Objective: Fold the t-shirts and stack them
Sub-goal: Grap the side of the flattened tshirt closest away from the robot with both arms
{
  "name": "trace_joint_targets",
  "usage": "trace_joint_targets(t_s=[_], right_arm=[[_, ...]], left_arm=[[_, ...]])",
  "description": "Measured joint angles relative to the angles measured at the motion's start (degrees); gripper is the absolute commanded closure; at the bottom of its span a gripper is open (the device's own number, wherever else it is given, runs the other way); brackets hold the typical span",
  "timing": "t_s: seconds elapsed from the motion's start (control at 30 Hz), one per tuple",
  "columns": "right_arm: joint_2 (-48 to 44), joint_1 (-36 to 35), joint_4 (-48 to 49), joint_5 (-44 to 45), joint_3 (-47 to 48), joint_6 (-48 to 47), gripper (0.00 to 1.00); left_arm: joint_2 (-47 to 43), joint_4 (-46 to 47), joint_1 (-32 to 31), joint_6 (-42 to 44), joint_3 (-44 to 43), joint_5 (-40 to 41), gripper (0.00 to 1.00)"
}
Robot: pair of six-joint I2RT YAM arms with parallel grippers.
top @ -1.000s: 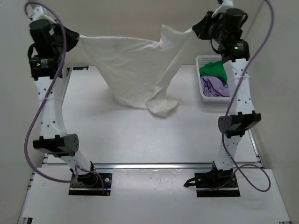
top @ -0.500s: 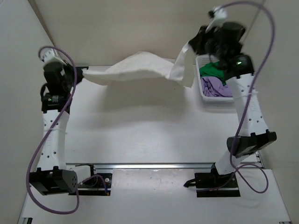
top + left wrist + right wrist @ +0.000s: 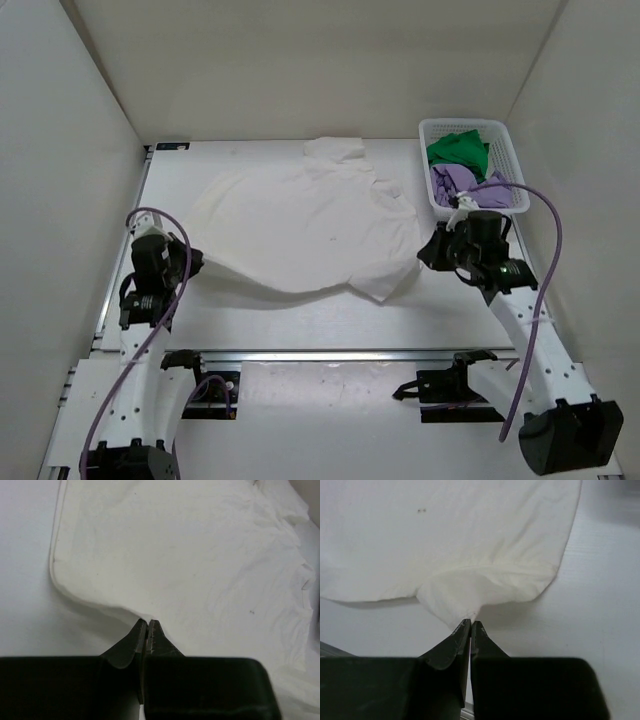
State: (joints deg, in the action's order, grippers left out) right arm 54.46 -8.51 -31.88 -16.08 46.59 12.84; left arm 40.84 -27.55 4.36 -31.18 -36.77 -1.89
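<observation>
One cream-white t-shirt (image 3: 300, 225) spread wide, wrinkled | left tool (image 3: 146, 625) pinching edge | right tool (image 3: 470, 625) pinching corner

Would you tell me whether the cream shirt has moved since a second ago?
Yes. The shirt dropped from hanging aloft to lying spread on the table, left of the basket.

cream-white shirt (image 3: 300, 225): went from hanging stretched in mid-air to lying spread on the table (image 3: 300, 325) | left gripper (image 3: 188, 262): came down from high at 11 o'clock to 9 o'clock | right gripper (image 3: 424, 254): came down from 1 o'clock to 3 o'clock
</observation>
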Motion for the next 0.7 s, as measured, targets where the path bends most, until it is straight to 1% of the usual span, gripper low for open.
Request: trace_joint_targets(t_s=[0.13, 0.23, 0.27, 0.33, 0.4, 0.47, 0.53, 0.7], right_arm=[[-6.5, 2.3, -0.8, -0.9, -7.3, 2.5, 1.00], [-10.3, 0.7, -4.4, -0.1, -11.4, 3.9, 1.00], [-12.5, -0.2, -6.3, 0.4, -11.9, 4.5, 1.00], [-15.1, -2.4, -7.7, 1.5, -11.7, 5.5, 1.00], [-15.2, -3.6, -8.1, 2.1, -10.1, 5.9, 1.00], [-12.3, -3.3, -7.3, 2.2, -7.9, 5.9, 1.00], [-9.1, -2.6, -5.6, 2.1, -6.3, 5.8, 1.00], [6.2, -1.0, -0.9, 2.3, 1.9, 5.6, 1.00]], left_arm=[[-4.6, -3.9, -0.9, 0.2, 4.3, 0.9, 1.00], [-6.2, -7.7, -6.2, -0.8, 4.7, 2.9, 1.00], [-6.8, -8.5, -6.9, -0.9, 4.7, 2.8, 1.00], [-7.7, -9.7, -5.7, -1.0, 4.7, 2.6, 1.00], [-7.5, -10.2, -3.0, -1.3, 4.7, 1.5, 1.00], [-5.9, -10.6, -1.8, -1.9, 4.4, 1.7, 1.00], [-4.3, -10.6, -1.9, -2.4, 4.4, 1.8, 1.00], [-0.3, -9.7, 0.3, -3.4, 3.8, 2.6, 1.00]])
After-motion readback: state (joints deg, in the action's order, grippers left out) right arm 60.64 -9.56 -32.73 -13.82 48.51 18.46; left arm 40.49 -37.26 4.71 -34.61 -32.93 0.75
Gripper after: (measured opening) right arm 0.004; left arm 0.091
